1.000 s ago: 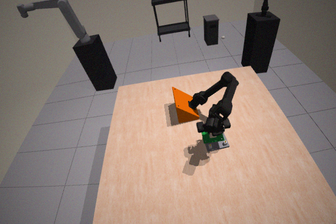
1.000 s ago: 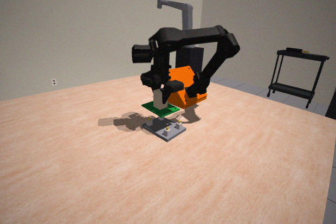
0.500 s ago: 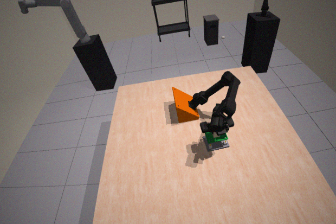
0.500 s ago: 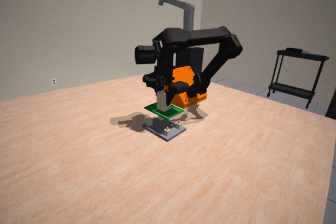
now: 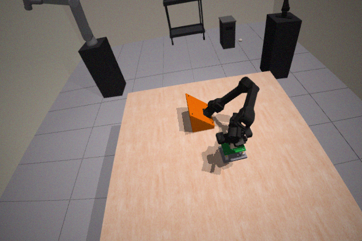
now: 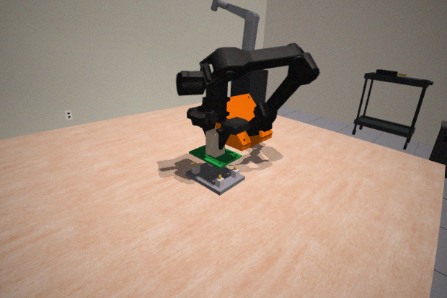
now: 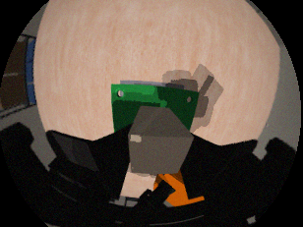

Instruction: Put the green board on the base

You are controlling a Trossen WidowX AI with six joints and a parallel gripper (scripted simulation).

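The green board hangs roughly level, handle side up, a little above the grey base. A gap shows between them in the exterior view. My gripper is shut on the board's grey square handle. Three gold pins, at the left, front and right, show below the board; the fourth is hidden. Two corner holes show in the wrist view. The base is mostly hidden there, so exact hole-to-pin alignment cannot be told.
The orange wedge-shaped mount carries my arm and stands behind the base. My arm's shadow lies on the wooden table beside the base. Other arms on pedestals, a cart and a bin stand beyond the table.
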